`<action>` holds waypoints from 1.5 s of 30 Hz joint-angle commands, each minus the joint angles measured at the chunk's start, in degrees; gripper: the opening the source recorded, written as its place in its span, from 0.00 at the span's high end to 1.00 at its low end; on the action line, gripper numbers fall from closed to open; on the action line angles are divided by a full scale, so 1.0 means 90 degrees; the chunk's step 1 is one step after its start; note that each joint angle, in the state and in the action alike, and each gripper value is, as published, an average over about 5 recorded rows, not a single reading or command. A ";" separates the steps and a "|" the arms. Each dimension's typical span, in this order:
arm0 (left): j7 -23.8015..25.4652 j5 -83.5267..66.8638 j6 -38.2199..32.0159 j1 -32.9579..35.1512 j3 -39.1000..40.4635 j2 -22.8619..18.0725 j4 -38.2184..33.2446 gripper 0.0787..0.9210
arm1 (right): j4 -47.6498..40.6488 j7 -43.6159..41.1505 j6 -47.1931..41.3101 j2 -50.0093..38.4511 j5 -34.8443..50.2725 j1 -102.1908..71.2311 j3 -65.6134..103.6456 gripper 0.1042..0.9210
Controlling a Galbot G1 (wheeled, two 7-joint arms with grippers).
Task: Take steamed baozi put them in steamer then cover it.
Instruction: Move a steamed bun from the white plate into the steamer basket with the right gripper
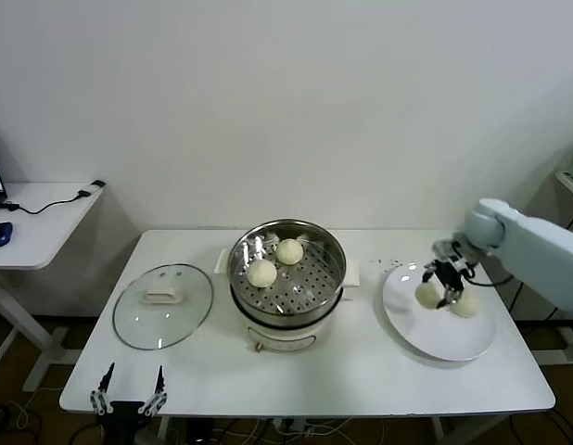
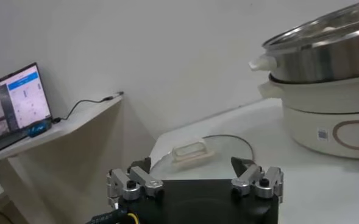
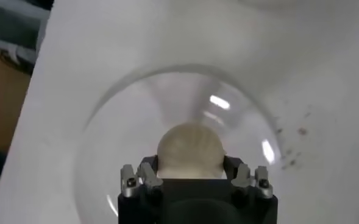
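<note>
The left gripper [image 1: 130, 393] is parked wide open at the near table edge. Beyond it the cover [image 1: 163, 305] lies beside the steamer [image 1: 286, 264], in which two baozi [image 1: 262, 273] are seen. Two more lie on the white plate [image 1: 439, 334]; one [image 3: 189, 151] is held by the right gripper [image 1: 446, 286].
</note>
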 commanded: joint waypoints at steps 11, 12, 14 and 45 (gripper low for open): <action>0.0002 0.0028 0.0014 0.0006 0.0044 -0.0066 -0.0038 0.12 | 0.0504 -0.0558 0.2814 0.2837 -0.0134 0.2682 -0.0951 0.29; 0.0001 0.0023 0.0014 0.0002 0.0043 -0.0075 -0.0038 0.12 | 0.0517 -0.0557 0.2851 0.2997 -0.0206 0.2619 -0.0895 0.29; 0.0000 0.0013 0.0014 0.0000 0.0036 -0.0078 -0.0036 0.12 | 0.0537 -0.0551 0.2929 0.3255 -0.0452 0.2434 -0.0793 0.29; -0.0016 -0.0131 -0.0020 0.0052 -0.0065 -0.0074 0.0107 0.12 | 0.0770 -0.0404 0.2819 0.3990 -0.1036 0.0455 -0.0813 0.28</action>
